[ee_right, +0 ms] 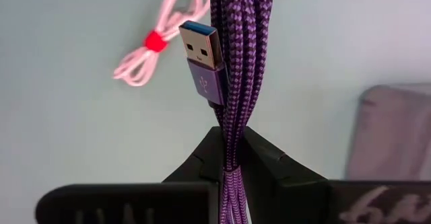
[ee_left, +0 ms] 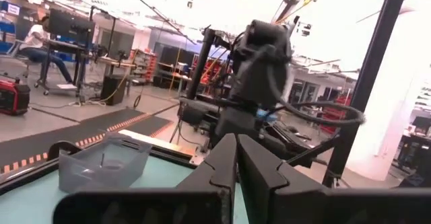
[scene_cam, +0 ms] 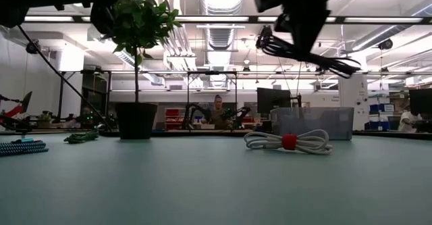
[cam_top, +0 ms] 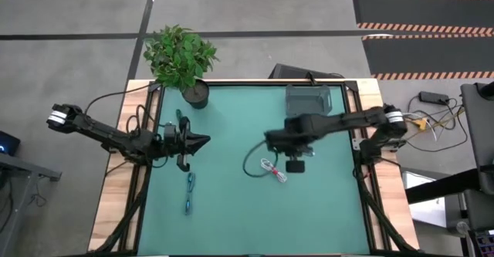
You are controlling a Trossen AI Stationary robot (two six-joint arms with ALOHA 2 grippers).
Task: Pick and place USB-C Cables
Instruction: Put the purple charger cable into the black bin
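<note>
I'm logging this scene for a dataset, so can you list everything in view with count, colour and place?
Purple cable: one, purple braided, clamped in the right gripper above the table's middle.
White cable: one, white with red tie, on the mat below that gripper.
Light blue cable: one, on the mat's left part.
Green cable: one, dark green, on the mat near the plant.
Potted plant: one, green in a black pot, far left corner.
Bin: one, clear grey, far edge right of centre.
Table: one, teal mat, wooden rim.
People: at least two, seated in the room behind.
Left gripper: shut, over the mat's left side.
Right gripper: shut on the purple cable.
</note>
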